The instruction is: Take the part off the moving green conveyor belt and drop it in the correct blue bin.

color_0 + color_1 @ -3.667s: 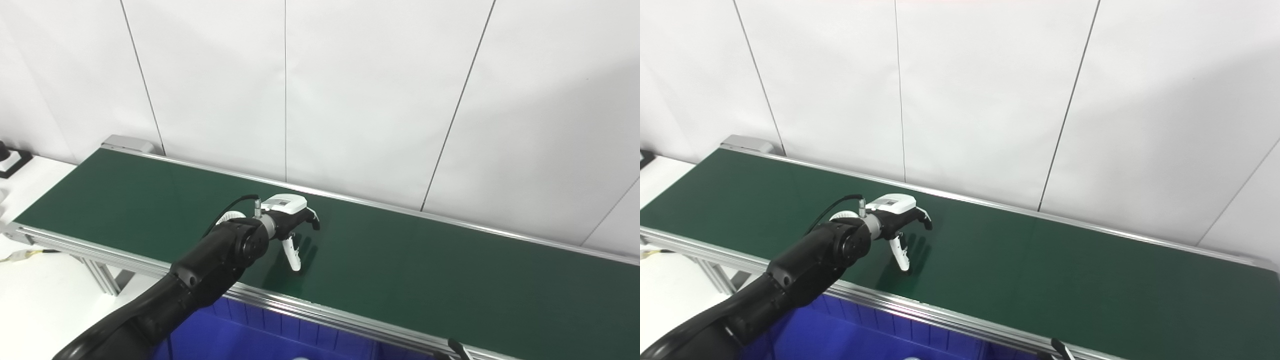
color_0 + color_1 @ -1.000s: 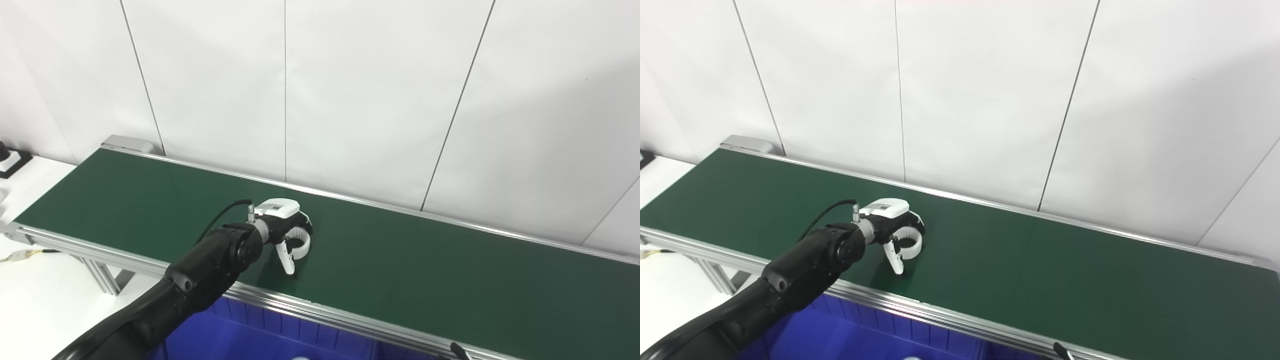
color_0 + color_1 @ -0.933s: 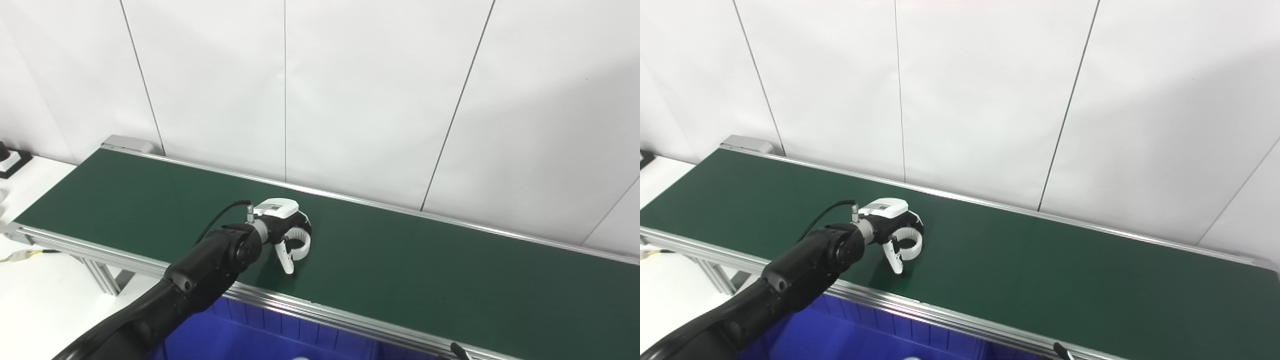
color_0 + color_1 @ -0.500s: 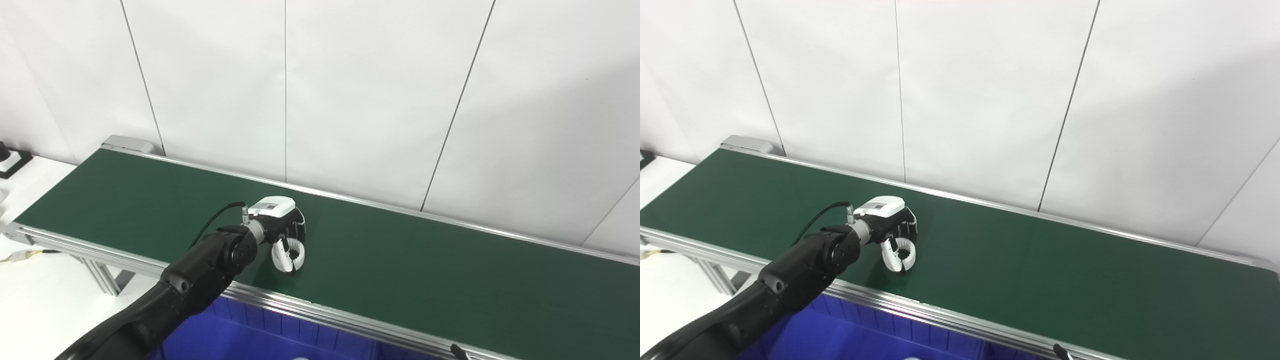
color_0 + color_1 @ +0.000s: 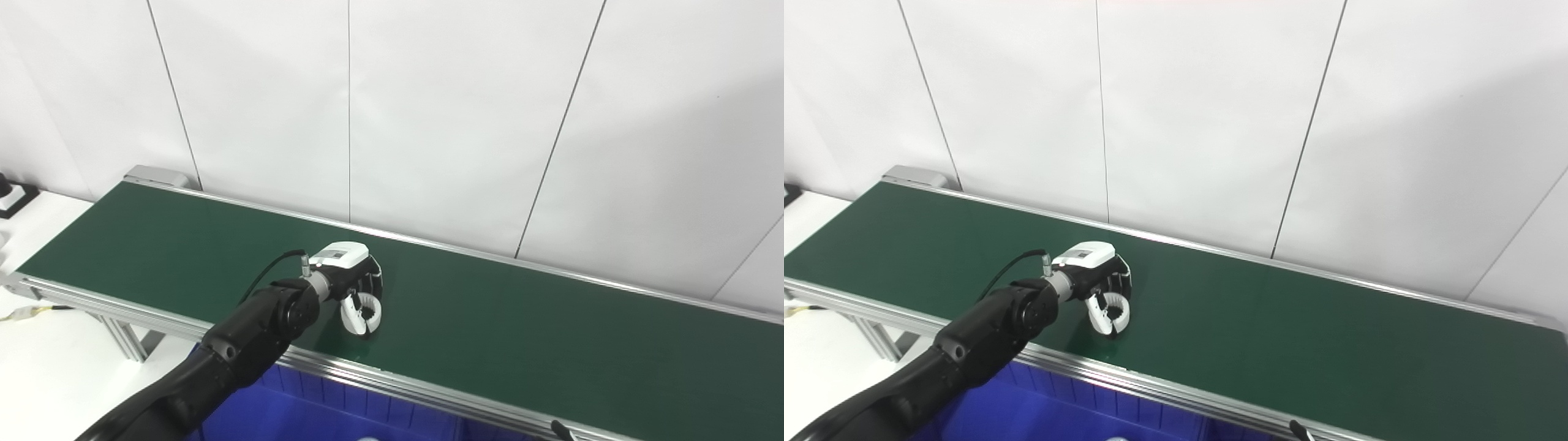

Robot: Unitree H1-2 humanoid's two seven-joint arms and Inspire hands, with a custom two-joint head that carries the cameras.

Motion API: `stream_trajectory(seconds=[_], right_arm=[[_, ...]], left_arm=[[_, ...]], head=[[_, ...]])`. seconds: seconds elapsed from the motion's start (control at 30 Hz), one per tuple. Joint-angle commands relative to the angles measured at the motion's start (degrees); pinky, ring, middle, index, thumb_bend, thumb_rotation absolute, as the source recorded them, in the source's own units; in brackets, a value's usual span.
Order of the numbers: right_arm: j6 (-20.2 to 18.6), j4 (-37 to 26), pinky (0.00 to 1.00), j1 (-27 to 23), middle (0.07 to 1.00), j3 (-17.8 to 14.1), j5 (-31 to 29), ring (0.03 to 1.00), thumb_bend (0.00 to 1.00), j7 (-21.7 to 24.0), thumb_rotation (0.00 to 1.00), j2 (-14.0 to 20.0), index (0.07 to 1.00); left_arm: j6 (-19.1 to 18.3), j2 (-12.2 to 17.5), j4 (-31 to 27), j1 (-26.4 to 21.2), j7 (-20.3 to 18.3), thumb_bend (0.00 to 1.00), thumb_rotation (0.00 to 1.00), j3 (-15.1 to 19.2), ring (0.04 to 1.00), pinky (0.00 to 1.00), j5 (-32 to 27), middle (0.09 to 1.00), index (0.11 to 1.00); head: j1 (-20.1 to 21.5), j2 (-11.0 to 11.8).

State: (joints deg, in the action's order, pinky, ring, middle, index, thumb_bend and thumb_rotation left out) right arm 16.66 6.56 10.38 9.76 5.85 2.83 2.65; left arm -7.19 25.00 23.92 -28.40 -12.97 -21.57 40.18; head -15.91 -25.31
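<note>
A white ring-shaped part (image 5: pixel 362 311) sits low over the green conveyor belt (image 5: pixel 551 331), near its front edge. My left hand (image 5: pixel 354 283) reaches over the belt from the lower left, fingers and thumb curled round the ring, shut on it. In the right eye view the same hand (image 5: pixel 1101 275) holds the ring (image 5: pixel 1112 316). I cannot tell whether the ring still touches the belt. Of my right hand only a thin dark tip (image 5: pixel 561 429) pokes in at the bottom edge, its state unreadable.
A blue bin (image 5: pixel 318 416) lies below the belt's front aluminium rail (image 5: pixel 429 398), under my left arm. White wall panels stand right behind the belt. A white table (image 5: pixel 37 361) is at the left, beyond the belt's end.
The ring came along the belt into my open left hand. The fingers and thumb closed on it, and the hand with the ring has since shifted slightly right.
</note>
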Motion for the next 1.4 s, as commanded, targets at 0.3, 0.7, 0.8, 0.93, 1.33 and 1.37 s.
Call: stream_trajectory(seconds=[0.3,0.7,0.8,0.93,1.33,1.37], right_arm=[[3.5,-2.6,0.66,0.1,0.792,-0.4,-0.2,0.742,0.43,0.1,0.65,0.1,0.894],[3.2,-2.8,0.66,0.1,0.79,-0.9,-1.5,0.739,0.44,0.7,0.65,0.7,0.895],[3.4,-2.7,0.66,0.0,0.789,-1.0,-1.5,0.735,0.43,0.9,0.64,0.8,0.896],[3.3,-2.9,0.65,0.1,0.788,-1.1,-2.0,0.732,0.43,1.2,0.64,1.1,0.895],[1.5,-5.3,0.67,0.6,0.787,-1.9,-3.5,0.739,0.43,2.5,0.61,2.3,0.892],[1.2,-5.7,0.67,0.7,0.788,-2.0,-3.5,0.74,0.42,2.6,0.61,2.5,0.896]], left_arm=[[-0.9,1.5,-14.8,2.8,0.0,0.5,0.0,3.6,0.451,0.61,-0.8,0.474,0.513],[-7.7,0.8,-38.2,10.2,-5.7,0.5,0.0,8.4,0.413,0.49,-0.6,0.48,0.529],[-9.0,0.8,-42.5,11.6,-7.1,0.5,0.0,8.8,0.417,0.49,0.3,0.48,0.525],[-10.8,0.5,-47.5,13.4,-9.7,0.5,0.0,9.6,0.41,0.45,0.2,0.48,0.526],[-12.7,-4.9,-60.1,27.8,-9.1,0.47,0.0,13.3,0.44,0.35,-3.1,0.504,0.529],[-12.6,-5.3,-60.1,28.9,-8.9,0.47,0.0,13.4,0.439,0.35,-2.5,0.505,0.528]], head=[[0.1,-0.4],[-0.1,-0.7],[-0.1,-0.8],[-0.3,-1.4],[-0.8,-5.7],[-0.8,-5.7]])
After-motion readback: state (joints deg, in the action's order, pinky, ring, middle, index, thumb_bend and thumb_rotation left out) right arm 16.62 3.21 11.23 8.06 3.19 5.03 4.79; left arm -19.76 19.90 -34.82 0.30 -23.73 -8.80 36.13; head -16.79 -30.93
